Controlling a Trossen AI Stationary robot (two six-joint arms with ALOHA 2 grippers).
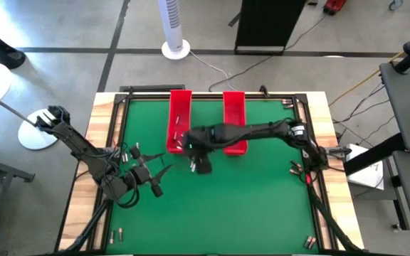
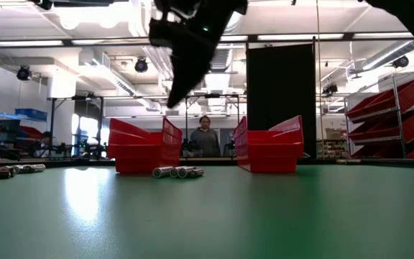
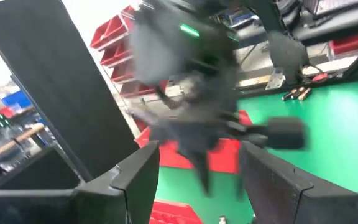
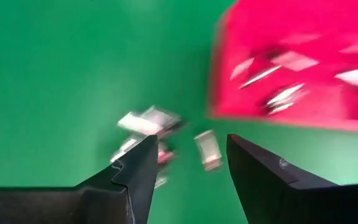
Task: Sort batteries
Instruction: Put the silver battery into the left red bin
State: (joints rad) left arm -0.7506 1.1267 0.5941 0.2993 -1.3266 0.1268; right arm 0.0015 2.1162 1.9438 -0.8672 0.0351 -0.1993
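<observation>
As we read the four views, entries follow.

Batteries: small silvery-grey cylinders (image 4: 146,122), some with darker or reddish ends, lying loose in a cluster on the green mat (image 1: 248,206) just in front of the left tray (image 1: 179,117). We see the same cluster in the low view (image 2: 178,172), touching the mat near that tray's front wall. More lie inside the left tray (image 4: 284,94). Others are scattered at the mat's edges, on the right side (image 1: 295,168) and at the near corners (image 1: 115,233).

Trays: two long red ones, side by side at the far half of the mat; right tray (image 1: 233,114) is partly covered by the right arm.

Right gripper (image 4: 188,163): above the loose cluster, fingers (image 4: 143,163) spread apart, nothing between them, touching nothing we can see.

Left gripper (image 1: 155,173): at the left side of the mat, well apart from the cluster, fingers (image 3: 143,171) spread, holding nothing.

Background: a person (image 2: 205,137) stands beyond the table, between the trays.
</observation>
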